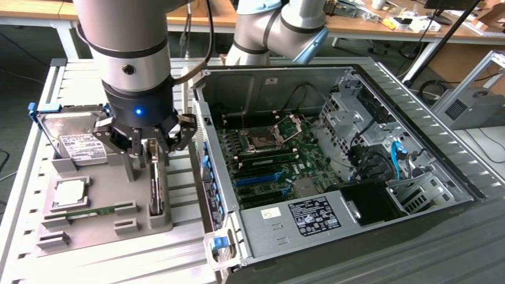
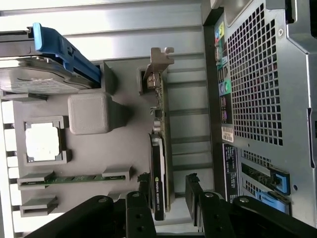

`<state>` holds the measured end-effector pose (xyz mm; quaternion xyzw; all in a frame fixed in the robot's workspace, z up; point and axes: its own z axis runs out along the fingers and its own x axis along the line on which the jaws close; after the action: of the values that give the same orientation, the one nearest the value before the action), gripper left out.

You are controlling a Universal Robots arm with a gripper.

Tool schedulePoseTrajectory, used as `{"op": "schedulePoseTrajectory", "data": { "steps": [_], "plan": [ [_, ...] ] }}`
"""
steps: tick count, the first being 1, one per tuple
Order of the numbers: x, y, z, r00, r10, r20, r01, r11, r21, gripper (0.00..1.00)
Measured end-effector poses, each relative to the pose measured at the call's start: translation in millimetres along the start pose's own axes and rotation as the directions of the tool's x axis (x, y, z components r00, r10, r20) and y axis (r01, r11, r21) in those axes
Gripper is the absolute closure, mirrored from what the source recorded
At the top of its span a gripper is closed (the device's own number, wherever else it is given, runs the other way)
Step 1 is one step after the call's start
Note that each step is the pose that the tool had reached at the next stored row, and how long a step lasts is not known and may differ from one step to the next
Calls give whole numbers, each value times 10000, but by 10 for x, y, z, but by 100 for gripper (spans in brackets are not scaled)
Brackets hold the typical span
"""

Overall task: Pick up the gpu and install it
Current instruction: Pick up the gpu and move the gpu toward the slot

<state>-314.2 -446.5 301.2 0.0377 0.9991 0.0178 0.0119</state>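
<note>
Currently the gripper (image 1: 152, 155) (image 2: 167, 182) is partly open, with nothing clamped. It is lowered over the gpu (image 1: 156, 192) (image 2: 159, 163), one finger on each face of the card.

- Fingers (image 2: 192, 191): in the wrist view a clear gap shows between this finger and the board side of the card. The opposite finger stands just beside the black cooler; I cannot tell whether it touches.
- Gpu: stands on its long edge, upright, seated in a slot of the grey holder (image 1: 103, 228) (image 2: 131, 124). Its silver bracket (image 2: 161, 59) is at the end away from the fingers. The gripper straddles the cooler end.
- Same holder: memory stick (image 1: 99, 212) (image 2: 69, 179) lies in its own slot beside the card, and processor (image 1: 70, 192) (image 2: 42, 141) is in a square pocket next to that. Hard drive (image 1: 75, 139) (image 2: 34, 79) with blue rails stands propped at the far end.
- Holder rests on the slatted metal table (image 1: 23, 195).
- Computer case (image 1: 410, 148) (image 2: 257, 74) lies open on its side just beside the holder, toward the exterior view's right. Its motherboard (image 1: 276, 154) is exposed, and its perforated rear panel faces the card.
- Arm (image 1: 130, 59) comes down vertically above the holder.
</note>
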Motion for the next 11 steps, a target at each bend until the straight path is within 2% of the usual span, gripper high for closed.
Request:
{"op": "schedulePoseTrajectory", "data": {
  "steps": [11],
  "plan": [
    [7,-6,152,10000,0,0,0,10000,0,58]
  ]
}}
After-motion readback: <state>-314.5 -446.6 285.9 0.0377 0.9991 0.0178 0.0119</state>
